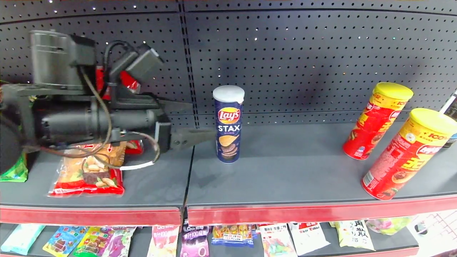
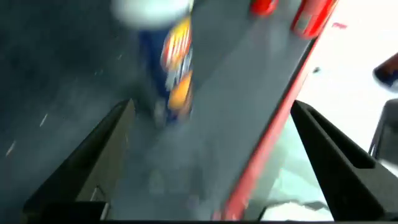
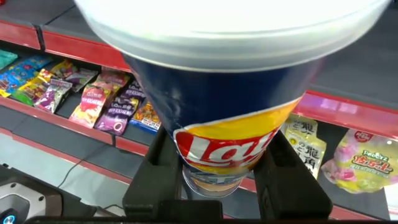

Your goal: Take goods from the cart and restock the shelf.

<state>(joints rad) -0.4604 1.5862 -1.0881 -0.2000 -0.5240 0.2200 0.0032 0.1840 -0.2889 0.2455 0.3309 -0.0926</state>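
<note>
Head view first. Catching the left gripper [image 1: 203, 119] left of centre, lying level over the grey shelf [image 1: 285, 178], jaws spread and pinching nothing, tips just beside the standing can [image 1: 228, 125]. Cannot tell whether touching. Finding that blue can mid-frame on the shelf board, upright, long axis vertical, white lid on top. Noting the rear red can [image 1: 375, 121] and the front red can [image 1: 407, 153] at the right, both yellow-lidded, tops leaning toward the upper right. Spotting a peanut bag [image 1: 87, 175] flat at lower left under the arm, and snack packets [image 1: 232, 235] along the bottom edge on the shelf below.

On to the left wrist view. Looking out between two dark fingers [image 2: 93, 168], set wide apart. Seeing the standing can [image 2: 171, 68] blurred beyond the tips, on the board, with the red front strip [image 2: 273, 124] running between the fingers.

Right wrist view now. Meeting the gripped can [image 3: 230, 106], blue too, clamped in the right gripper [image 3: 214, 186], long axis running across the fingers, white lid end nearest the lens, base pointing away. Glimpsing red-edged shelves with packets [image 3: 99, 99] behind.
</note>
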